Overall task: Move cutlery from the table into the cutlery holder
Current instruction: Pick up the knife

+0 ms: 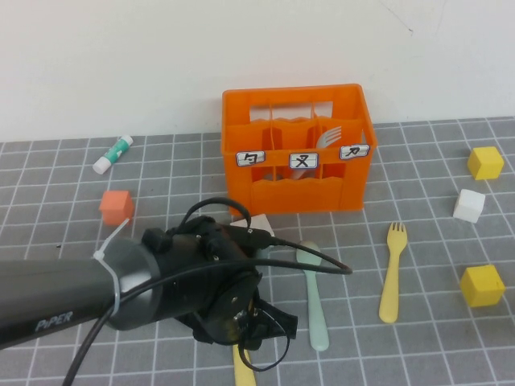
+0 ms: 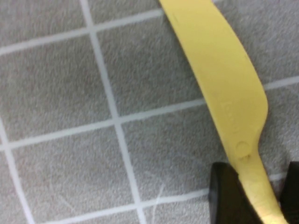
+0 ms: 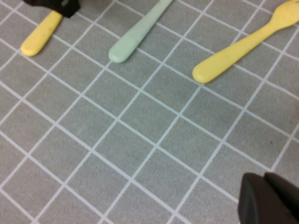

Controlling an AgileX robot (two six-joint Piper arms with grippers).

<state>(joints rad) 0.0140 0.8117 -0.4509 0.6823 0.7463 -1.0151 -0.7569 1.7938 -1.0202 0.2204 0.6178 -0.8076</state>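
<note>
With its jaws straddling the yellow knife point(image 2: 219, 88) handle on the table point(image 1: 64, 173), the left gripper point(image 2: 252, 196) should close squarely before lifting. Right gripper point(image 3: 268, 200) hovers apart; its jaws are shut.

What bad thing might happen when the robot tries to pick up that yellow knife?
The left end effector straddles the yellow knife near its narrow handle, close to the middle, but the knife might still tip or slip out when lifted. The pale green spoon lies close beside it on the table and could get bumped. The right end effector sits off to the side, only its dark tip showing.
</note>
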